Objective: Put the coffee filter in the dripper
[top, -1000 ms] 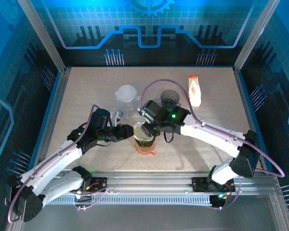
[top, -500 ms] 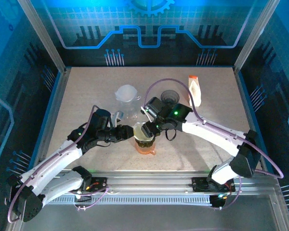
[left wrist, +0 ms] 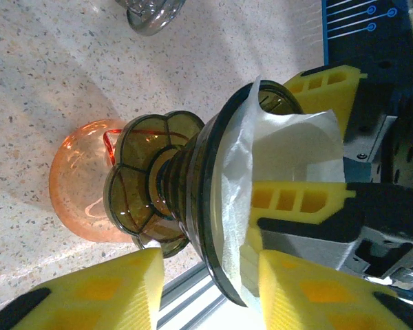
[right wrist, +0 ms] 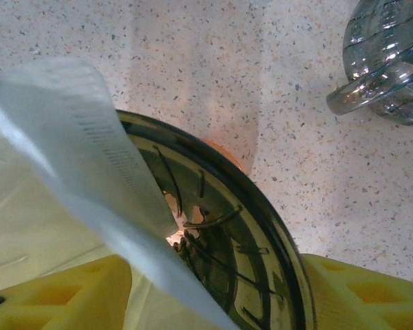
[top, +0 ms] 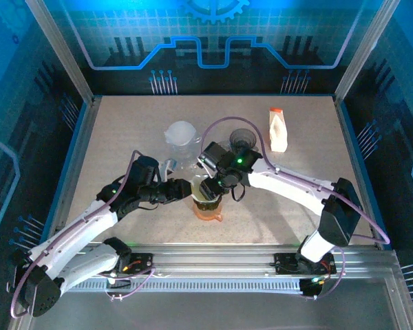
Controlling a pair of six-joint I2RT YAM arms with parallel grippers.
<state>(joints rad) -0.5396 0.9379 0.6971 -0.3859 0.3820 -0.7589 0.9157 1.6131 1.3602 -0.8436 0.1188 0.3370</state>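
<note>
The filter (left wrist: 289,144) sits half-seated in the dripper (left wrist: 186,185), one edge above the rim, so the right gripper (right wrist: 210,292) hangs spread, one finger in its mouth, likely to press it down, while the left gripper (left wrist: 210,289) flanks the rim, seemingly steadying it; I cannot tell if it pinches.

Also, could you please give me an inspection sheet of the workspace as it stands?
Surface: speckled table, no spills seen.
Job's things: dripper stands on orange cup; filter in it, one edge sticking above rim.
Clutter: clear jug, dark glass, white carton behind.
Grippers: left gripper straddles dripper rim; right gripper open, fingers either side of filter.
Cables: purple cable loops over right arm.
Surroundings: blue printed walls, metal frame.
</note>
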